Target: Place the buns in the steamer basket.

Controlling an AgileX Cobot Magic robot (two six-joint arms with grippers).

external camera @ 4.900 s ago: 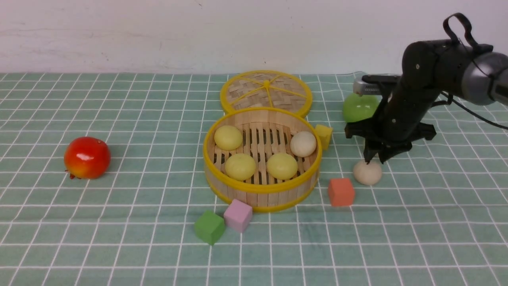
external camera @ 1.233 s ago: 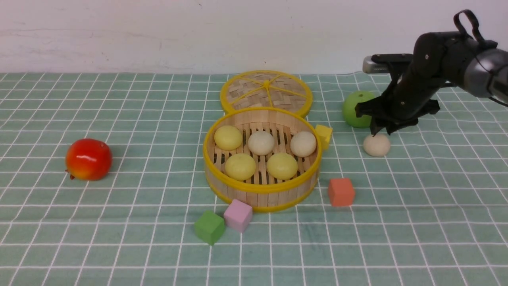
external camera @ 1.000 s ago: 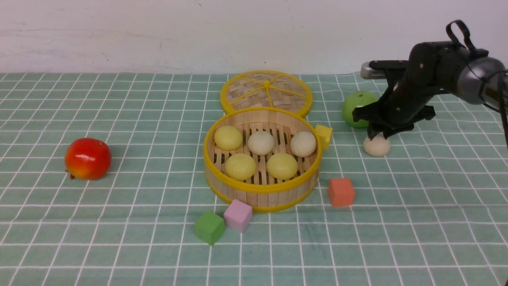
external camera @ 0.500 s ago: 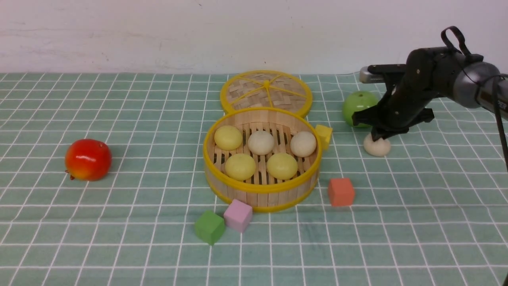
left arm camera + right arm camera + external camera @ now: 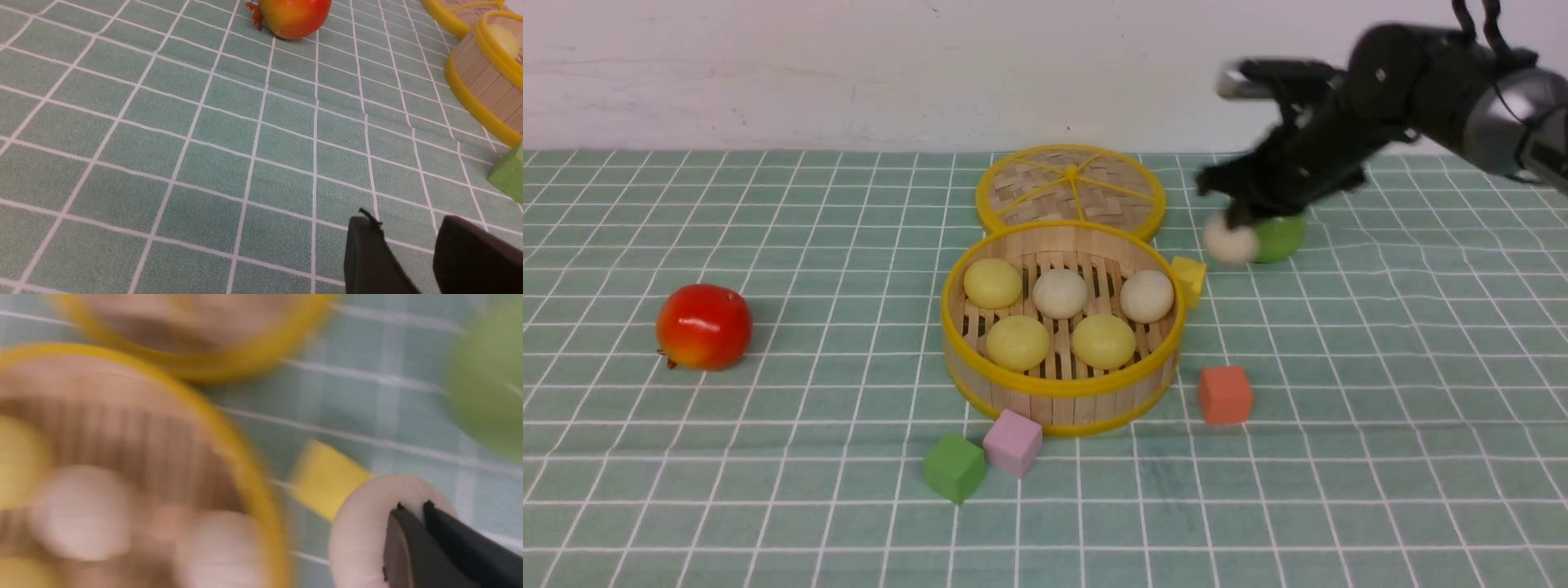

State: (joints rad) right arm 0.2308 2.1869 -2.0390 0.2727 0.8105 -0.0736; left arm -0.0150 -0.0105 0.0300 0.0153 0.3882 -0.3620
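Right gripper (image 5: 1235, 219) is pinched tight on a cream bun (image 5: 1230, 242), held up in the air just right of the basket (image 5: 1062, 384), in front of the green apple (image 5: 1282, 237). Open cloth (image 5: 1380, 367) to the right. Yellow cube (image 5: 1190, 278) sits just off the basket's right rim. Basket holds five buns (image 5: 1060, 292); the lid (image 5: 1070, 188) lies behind it. Left gripper (image 5: 408, 253) sits a bit apart over cloth, holding nothing.

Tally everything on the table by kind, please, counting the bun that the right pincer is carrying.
Pale yellow buns: 3
Cream buns: 3
Foam cubes: 4
Steamer basket: 1
Woven lid: 1
Green apple: 1
Red pomegranate: 1
Total: 14
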